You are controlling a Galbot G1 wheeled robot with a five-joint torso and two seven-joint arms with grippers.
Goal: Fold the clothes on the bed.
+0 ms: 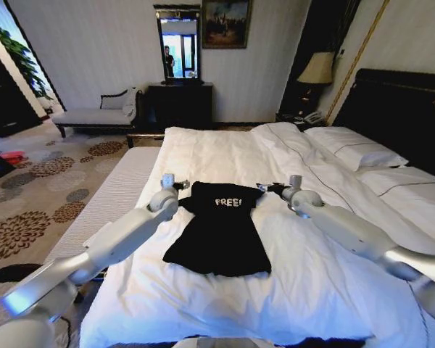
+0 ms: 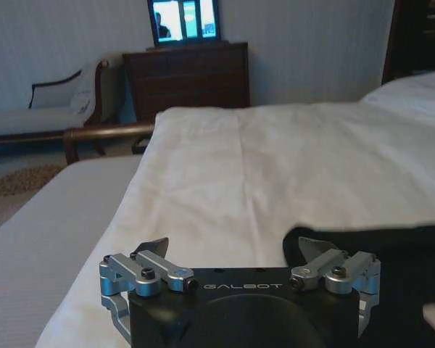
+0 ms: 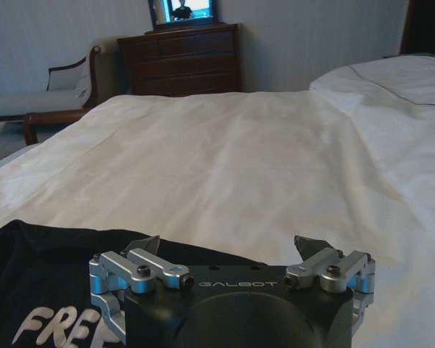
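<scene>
A black, soft fabric garment point(image 1: 219, 230) with small white "FREE!" lettering is laid flat on the large double bed point(image 1: 297, 290), near the middle of the white duvet and closer to the near edge than to the far side. The cloth is matte and limp, narrow at the lettered end and flaring to a wider hem toward the near edge; slight rumpling is noted along its borders. The duvet is smooth cotton with shallow creases and a long fold line. White pillows point(image 1: 359, 148) are stacked at the right side against a dark wooden headboard point(image 1: 402, 109).

The left claw point(image 1: 175, 184) is held at one far corner of the garment, its metal fingers spread, with one fingertip point(image 2: 315, 250) over the black edge. The right claw point(image 1: 274, 188) is held at the opposite far corner, likewise spread, above the fabric just beside the lettering.

Beyond the far side of the bed, a dark wooden dresser point(image 1: 180, 105) with a mirror is set against a pale striped wall, a grey upholstered chaise point(image 1: 98, 112) beside it. A patterned carpet point(image 1: 36, 188) covers the floor.
</scene>
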